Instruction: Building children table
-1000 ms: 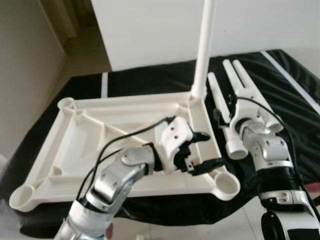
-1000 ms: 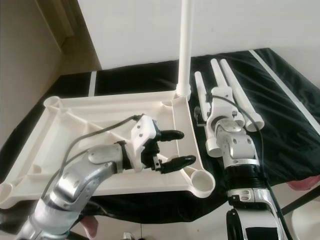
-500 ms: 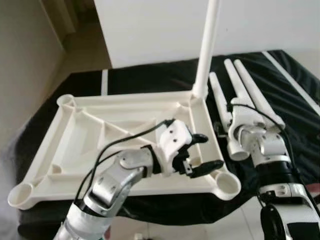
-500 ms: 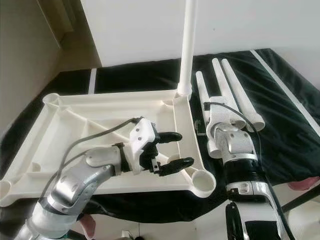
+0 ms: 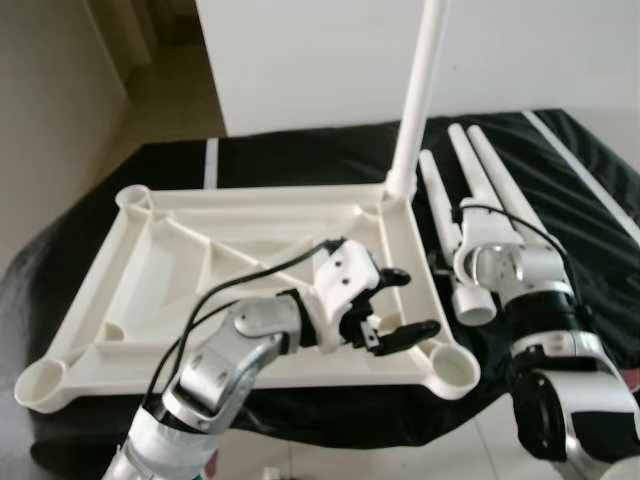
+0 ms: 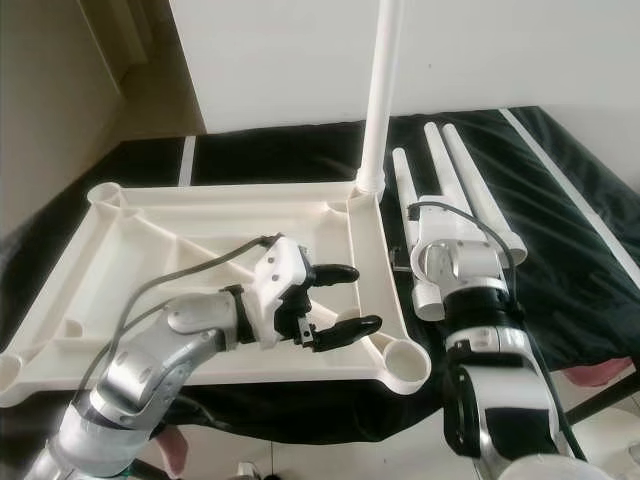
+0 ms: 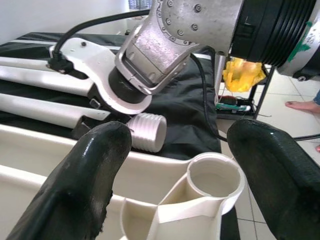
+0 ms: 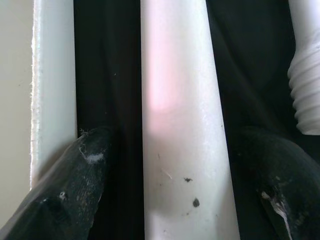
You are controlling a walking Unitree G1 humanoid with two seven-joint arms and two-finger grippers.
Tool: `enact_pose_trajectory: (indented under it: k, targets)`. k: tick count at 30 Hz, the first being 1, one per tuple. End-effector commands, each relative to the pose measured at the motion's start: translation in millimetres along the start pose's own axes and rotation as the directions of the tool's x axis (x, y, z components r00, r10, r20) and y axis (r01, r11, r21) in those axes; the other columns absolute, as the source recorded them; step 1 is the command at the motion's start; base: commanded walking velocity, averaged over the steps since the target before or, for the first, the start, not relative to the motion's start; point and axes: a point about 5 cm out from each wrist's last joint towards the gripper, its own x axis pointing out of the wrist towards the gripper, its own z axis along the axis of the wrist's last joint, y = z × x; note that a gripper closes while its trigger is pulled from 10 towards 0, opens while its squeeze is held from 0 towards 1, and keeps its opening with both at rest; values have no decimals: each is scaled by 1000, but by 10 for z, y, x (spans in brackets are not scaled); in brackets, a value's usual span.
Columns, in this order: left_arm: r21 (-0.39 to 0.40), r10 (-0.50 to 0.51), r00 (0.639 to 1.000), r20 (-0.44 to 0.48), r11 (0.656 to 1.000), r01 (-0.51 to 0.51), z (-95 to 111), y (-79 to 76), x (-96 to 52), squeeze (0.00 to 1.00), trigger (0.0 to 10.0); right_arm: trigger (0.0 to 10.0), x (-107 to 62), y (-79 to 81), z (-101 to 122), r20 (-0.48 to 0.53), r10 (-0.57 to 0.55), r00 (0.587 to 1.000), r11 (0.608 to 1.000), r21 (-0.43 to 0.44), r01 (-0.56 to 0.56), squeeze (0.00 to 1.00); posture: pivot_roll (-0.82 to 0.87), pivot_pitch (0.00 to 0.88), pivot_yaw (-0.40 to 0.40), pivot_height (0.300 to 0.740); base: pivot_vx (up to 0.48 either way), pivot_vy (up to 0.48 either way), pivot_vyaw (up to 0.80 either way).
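The white plastic table top (image 5: 170, 290) lies upside down on a black cloth. One white leg (image 5: 418, 100) stands upright in its far right corner. Three loose legs (image 5: 470, 160) lie on the cloth to the right of it. My left gripper (image 5: 412, 302) hovers open over the top's right side, just short of the near right corner socket (image 7: 215, 177). My right gripper (image 8: 180, 150) points down at the loose legs. It is open, with one finger on each side of a single leg (image 8: 175, 100). A threaded leg end (image 7: 146, 131) lies under my right wrist.
The black cloth (image 5: 300, 160) covers the low surface, and a white wall stands behind it. Tiled floor runs along the near edge. A yellow object (image 7: 243, 72) sits on a dark rack beside it, and a person's foot (image 7: 302, 106) rests on the tiles.
My right arm has folded closer to me and its wrist has tipped down over the loose legs. The left gripper has barely moved. The view has shifted slightly.
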Motion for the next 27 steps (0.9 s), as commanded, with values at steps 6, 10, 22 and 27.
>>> enact_pose_trajectory:
  k: [6,10,22,27]
  targets:
    - [5,87,996,3,996,-87,14,72,-16,0,10000,10000,72,-19,-194,-221,28,975,996,90,-8,0,-13,22,-16,740,0,0,0]
    - [7,96,995,7,995,-96,16,90,-2,0,10000,10000,73,-10,-213,-277,62,959,993,118,-30,0,-17,28,-15,740,0,0,0]
    - [15,91,996,18,996,-91,53,136,45,0,10000,0,38,-7,-56,-290,126,949,989,109,-98,0,-48,18,2,740,0,0,0]
    - [37,99,995,22,994,-100,106,263,70,0,10000,0,23,-89,56,-222,128,967,987,122,-102,0,-54,0,-1,740,0,0,0]
